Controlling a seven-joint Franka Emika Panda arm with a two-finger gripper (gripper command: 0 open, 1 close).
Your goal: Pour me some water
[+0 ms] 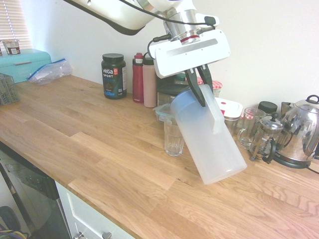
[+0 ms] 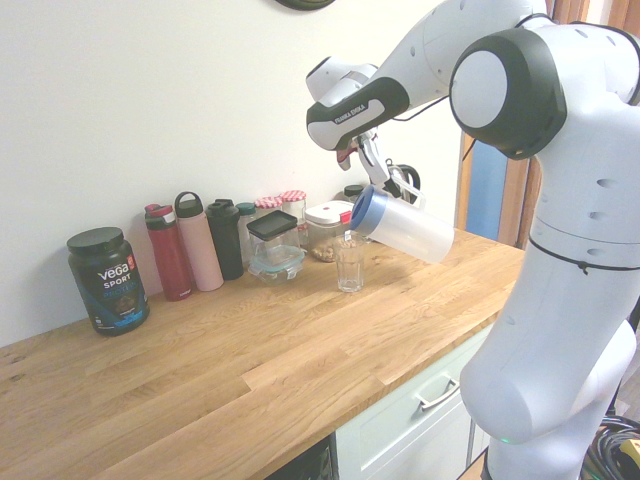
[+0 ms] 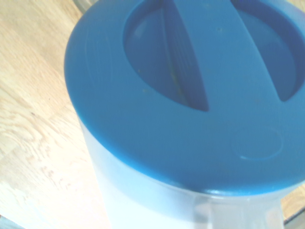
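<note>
— Water is being carried inside the jug [image 1: 209, 142], though hardly any of it can be made out through the frosted wall. The jug is being held off the table [image 1: 75, 149], tilted well over, blue lid [image 3: 190, 119] end towards the glass [image 1: 173, 137].

— Why is it being held by that spot?

— The gripper [image 1: 198, 92] is being kept clamped on the handle near the rim, jaws drawn together on it, so the body is being left free to swing as the wrist is being rolled. A grip high up is probably being used so the rim becomes the pivot.

— And the glass?

— It is being left standing upright on the table just below the lowered rim, clear of the bottles [image 2: 185, 250] and the kettle [image 1: 301, 132] behind, likely so nothing gets knocked as the base is being swung up.

— Is anything being poured yet?

— No stream can be seen in either outside view, and the level in the glass cannot be judged. The pour is being judged as just starting; the lid's opening cannot be confirmed as lined up over the glass.
</note>
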